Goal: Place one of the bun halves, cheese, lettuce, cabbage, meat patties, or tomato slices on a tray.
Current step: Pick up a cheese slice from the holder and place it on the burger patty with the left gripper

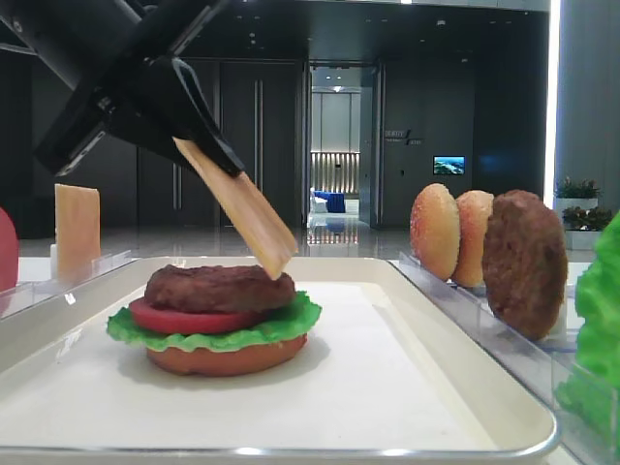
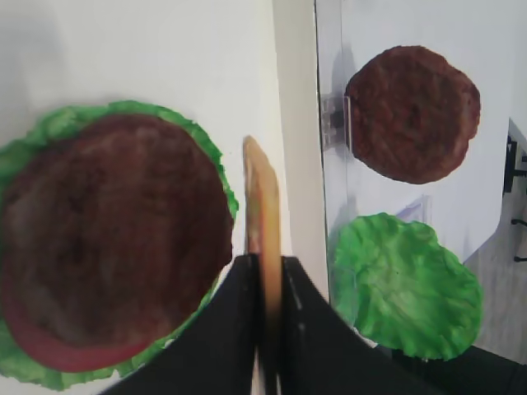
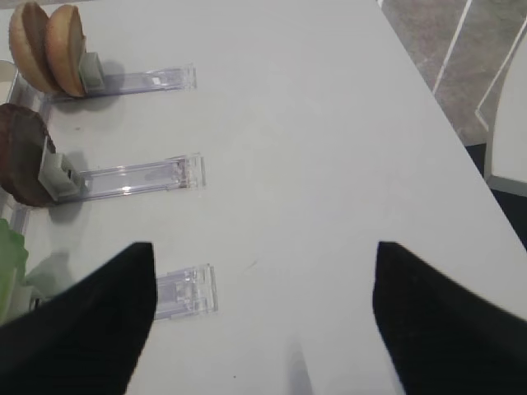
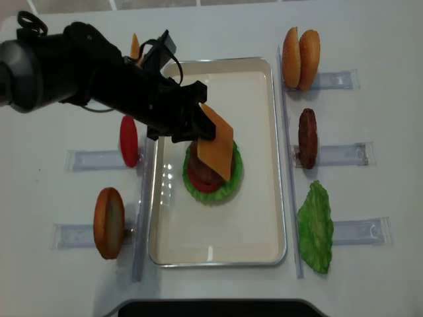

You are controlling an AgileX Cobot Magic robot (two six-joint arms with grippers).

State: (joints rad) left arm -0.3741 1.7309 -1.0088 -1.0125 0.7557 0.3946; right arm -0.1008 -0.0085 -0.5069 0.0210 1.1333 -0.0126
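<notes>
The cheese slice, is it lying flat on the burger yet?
No. The cheese hangs tilted in the left fingers, its lower corner near the patty.

Dark-panelled hall behind — lit doorway at centre, white tabletop below.

Light fell evenly from above on the white table, and the tray caught bright glints along its shiny rim while the room behind it stayed dim except for a lit doorway and a glaring strip at the right edge. My own right fingers showed only as soft black shapes, blurred from being so close to the lens, and my left fingers were just as fuzzy around the cheese, whose near end smeared out of focus. The burger stack threw a faint shadow on the tray, and the clear racks laid pale grey shadows on the table.
</notes>
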